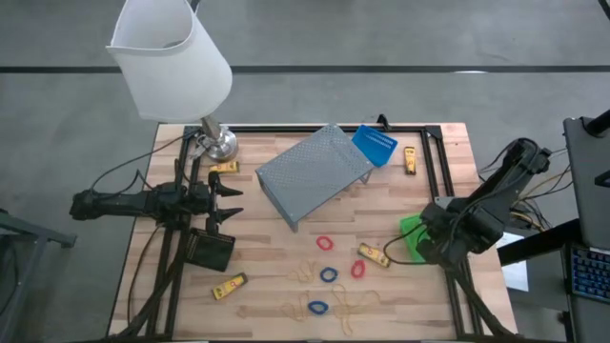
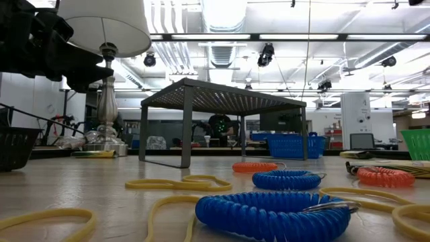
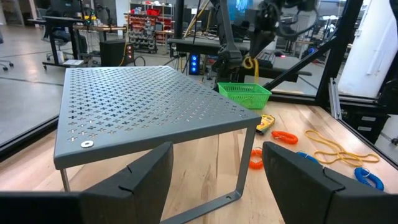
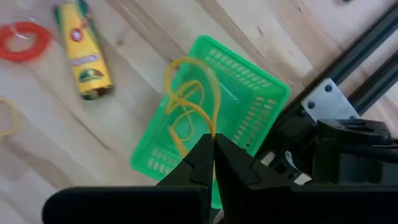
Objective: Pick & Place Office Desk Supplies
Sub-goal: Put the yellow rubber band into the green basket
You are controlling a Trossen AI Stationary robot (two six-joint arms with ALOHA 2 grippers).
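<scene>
The right pincer (image 4: 213,149) hangs directly above the small green plastic mesh bin (image 4: 255,102), its fingers pressed together on a thin yellow rubber band (image 4: 189,99) whose loops dangle over the bin's open mouth. Holding the band there reads as the moment before a drop: once the fingers part, the band should fall inside rather than onto the wood.

Taking the perforated grey metal riser shelf (image 1: 315,173) in the middle of the light wooden table (image 1: 267,257) as the landmark, the green bin sits well off to the shelf's right, near the table's right edge. The small blue plastic bin (image 1: 375,145) rests at the shelf's far right corner, and the small black bin (image 1: 210,250) stands near the shelf's left front, just beside the left arm. The bins appear spread out so that each kind of supply can get its own.

The left pincer (image 1: 229,201) waits just left of the shelf with its fingers spread and nothing between them.

In front of the shelf lie red coiled loops (image 1: 326,244), blue coiled loops (image 1: 317,307) and more loose yellow bands (image 1: 355,307), not yet sorted. Yellow oblong packets with dark printing (image 1: 373,254) lie scattered around the shelf. A white-shaded lamp on a metal base (image 1: 218,143) stands at the shelf's far left.
</scene>
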